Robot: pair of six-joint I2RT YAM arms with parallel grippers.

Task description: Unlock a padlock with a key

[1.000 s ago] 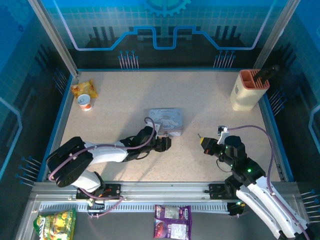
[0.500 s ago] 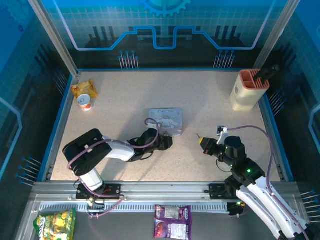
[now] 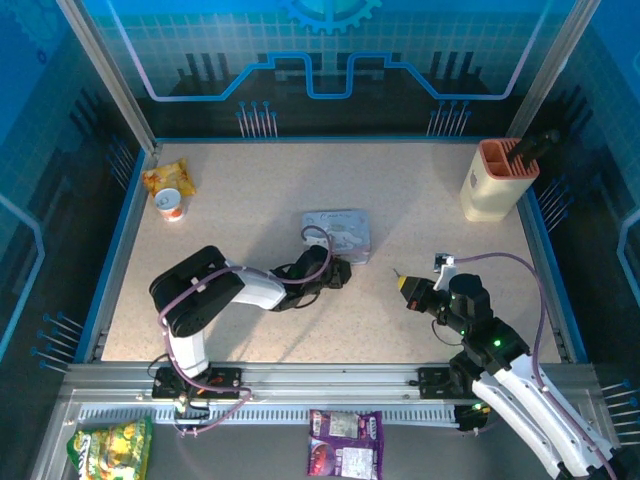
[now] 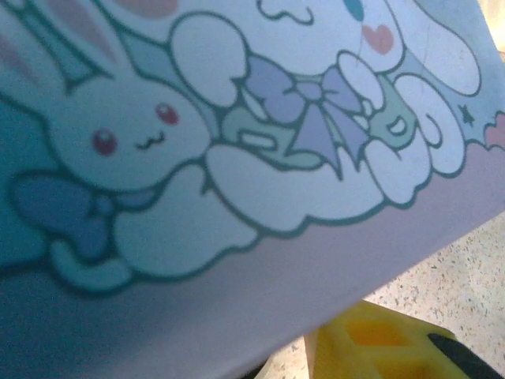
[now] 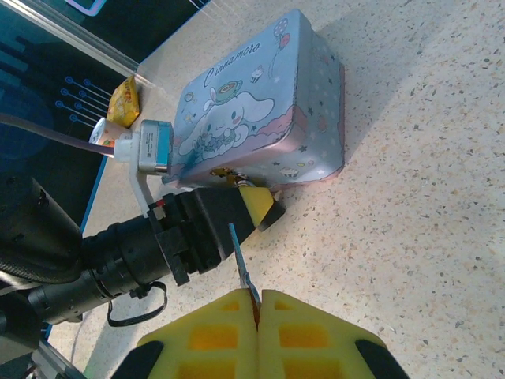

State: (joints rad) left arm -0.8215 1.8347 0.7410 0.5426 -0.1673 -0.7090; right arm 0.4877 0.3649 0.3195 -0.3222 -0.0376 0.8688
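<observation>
Beside the tin: the left pincer (image 3: 337,272) lies low over the tabletop (image 3: 240,200), its tip right at the near edge of the cartoon-printed tin (image 3: 340,232).
Left pincer's grip: I cannot tell. Its yellow jaws are seen side-on from the right wrist, so the gap between them is hidden, and so is anything caught there.
Padlock: probably the small dark, brassy bit (image 5: 231,177) against the tin's near wall, just at the left pincer's tip. It is too small to be sure, or to say whether it is held or merely touched.
Right pincer (image 5: 258,303): fully closed, its jaws pressed flat together with the key between them.
Key (image 5: 241,264): a thin dark sliver sticking forward out of the right pincer and aimed toward the left pincer. It touches nothing else.
Spacing: in the top view a stretch of bare tabletop lies between the two pincers.
Step in hand: by my reading, securing the padlock. The key is ready in the right pincer, and the left arm is working at the tin's edge.
Next move calls for: a firm hold on the padlock's body with the keyhole turned toward the right arm. The key must then travel slowly and straight, since both parts are tiny and a small misalignment would make the key skid off.
</observation>
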